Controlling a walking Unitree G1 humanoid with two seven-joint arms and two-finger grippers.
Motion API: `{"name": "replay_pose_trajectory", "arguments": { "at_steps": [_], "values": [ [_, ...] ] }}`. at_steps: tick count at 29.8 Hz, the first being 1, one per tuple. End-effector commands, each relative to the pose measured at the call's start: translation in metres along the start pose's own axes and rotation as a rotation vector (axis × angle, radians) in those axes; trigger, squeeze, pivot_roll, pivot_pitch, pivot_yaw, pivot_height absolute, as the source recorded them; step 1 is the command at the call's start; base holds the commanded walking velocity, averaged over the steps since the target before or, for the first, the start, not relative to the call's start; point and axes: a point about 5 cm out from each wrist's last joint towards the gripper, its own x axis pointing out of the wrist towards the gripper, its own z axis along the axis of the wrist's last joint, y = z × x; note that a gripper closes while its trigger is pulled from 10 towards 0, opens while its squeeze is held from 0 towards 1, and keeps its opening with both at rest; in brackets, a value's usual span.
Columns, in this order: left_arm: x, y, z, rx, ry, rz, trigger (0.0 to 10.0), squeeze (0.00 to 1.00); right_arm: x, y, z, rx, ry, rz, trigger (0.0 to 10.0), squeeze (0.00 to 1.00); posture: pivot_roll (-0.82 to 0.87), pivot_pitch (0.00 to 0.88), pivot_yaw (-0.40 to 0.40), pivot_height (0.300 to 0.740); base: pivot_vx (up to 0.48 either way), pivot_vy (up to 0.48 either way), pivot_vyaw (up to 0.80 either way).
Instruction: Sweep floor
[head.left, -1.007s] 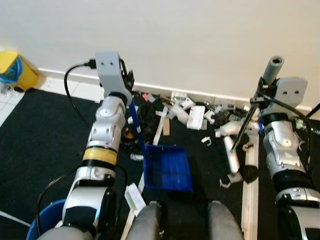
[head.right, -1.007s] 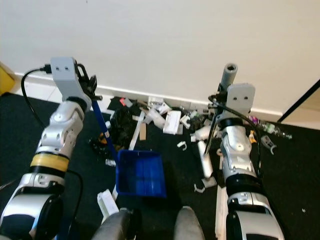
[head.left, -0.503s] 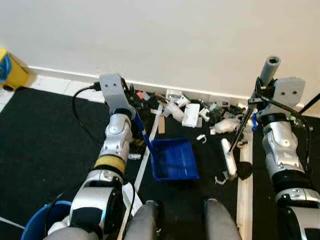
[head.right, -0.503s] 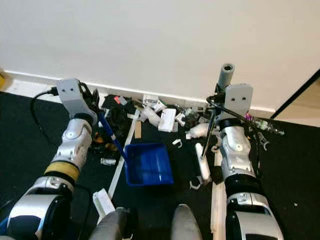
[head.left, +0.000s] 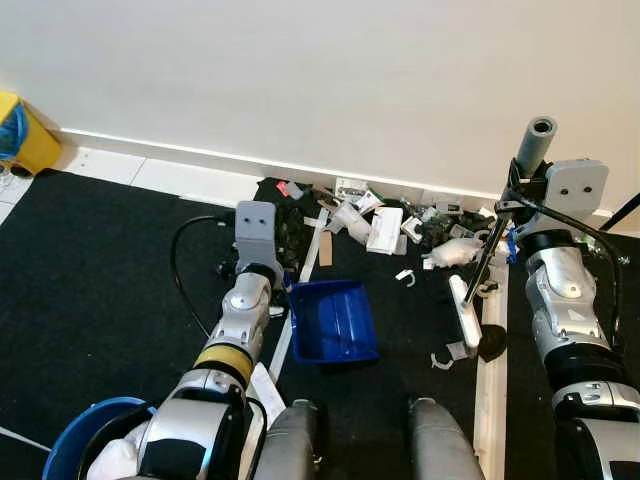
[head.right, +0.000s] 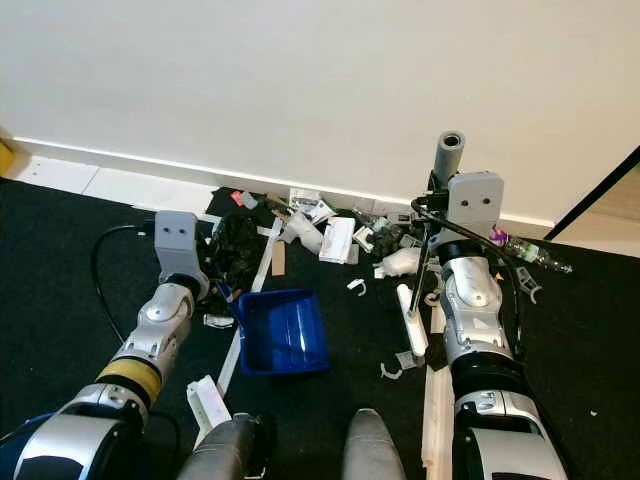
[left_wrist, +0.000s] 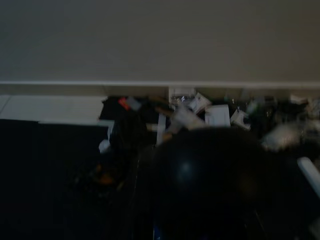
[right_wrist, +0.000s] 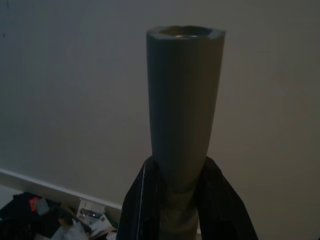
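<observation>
Head stereo downward; wrist cameras wallward

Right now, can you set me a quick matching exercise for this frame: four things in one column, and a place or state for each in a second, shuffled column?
Things:
1. blue dustpan
2. grey broom handle
3. litter pile
4. yellow container

Places or states:
A. strewn along the foot of the white wall
B. at the far left edge, by the wall
C. lying on the black floor, to the right of the left arm
D. clamped between the right gripper fingers

Pairs: 1-C, 2-D, 3-A, 4-B
</observation>
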Motion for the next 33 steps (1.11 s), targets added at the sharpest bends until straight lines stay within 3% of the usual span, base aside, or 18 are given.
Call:
{"name": "replay_pose_trajectory", "arguments": {
  "at_steps": [1, 4, 5, 12, 16, 18, 20, 25, 33],
  "values": [
    [-0.014, 0.014, -0.043, -0.016, 0.287, -0.014, 10.0, 0.0, 0.001, -0.004, 0.003, -0.003, -0.013, -0.014, 10.0, 0.0, -0.08, 0.207, 0.071, 0.74, 0.0, 0.0, 0.0],
    [-0.016, 0.026, -0.037, -0.03, 0.325, -0.024, 10.0, 0.0, 0.002, -0.003, 0.004, -0.004, -0.012, -0.013, 10.0, 0.0, -0.07, 0.204, 0.072, 0.74, 0.0, 0.0, 0.0],
    [-0.018, 0.033, -0.036, -0.045, 0.404, -0.057, 10.0, 0.0, 0.004, -0.002, 0.005, -0.001, -0.014, -0.011, 10.0, 0.0, -0.06, 0.197, 0.071, 0.74, 0.0, 0.0, 0.0],
    [-0.028, 0.043, -0.051, -0.136, 0.596, -0.07, 10.0, 0.0, 0.006, 0.002, 0.007, 0.005, -0.022, -0.006, 10.0, 0.0, -0.05, 0.188, 0.08, 0.74, 0.0, 0.0, 0.0],
    [-0.032, 0.043, -0.055, -0.179, 0.627, -0.071, 10.0, 0.0, 0.006, 0.001, 0.007, 0.006, -0.022, -0.009, 10.0, 0.0, -0.05, 0.187, 0.082, 0.74, 0.0, 0.0, 0.0],
    [-0.033, 0.038, -0.054, -0.195, 0.615, -0.072, 10.0, 0.0, 0.005, 0.001, 0.006, 0.007, -0.021, -0.012, 10.0, 0.0, -0.06, 0.187, 0.086, 0.74, 0.0, 0.0, 0.0],
    [-0.031, 0.023, -0.041, -0.232, 0.511, -0.071, 10.0, 0.0, 0.002, -0.001, 0.006, 0.007, -0.023, -0.022, 10.0, 0.0, -0.07, 0.189, 0.091, 0.74, 0.0, 0.0, 0.0],
    [-0.026, 0.018, -0.025, -0.236, 0.448, -0.059, 10.0, 0.0, 0.002, -0.002, 0.005, 0.009, -0.022, -0.029, 10.0, 0.0, -0.06, 0.19, 0.088, 0.74, 0.0, 0.0, 0.0],
    [-0.024, 0.012, -0.025, -0.273, 0.473, -0.034, 10.0, 0.0, 0.005, 0.004, 0.006, 0.017, -0.022, -0.016, 10.0, 0.0, -0.06, 0.191, 0.085, 0.74, 0.0, 0.0, 0.0]
  ]
}}
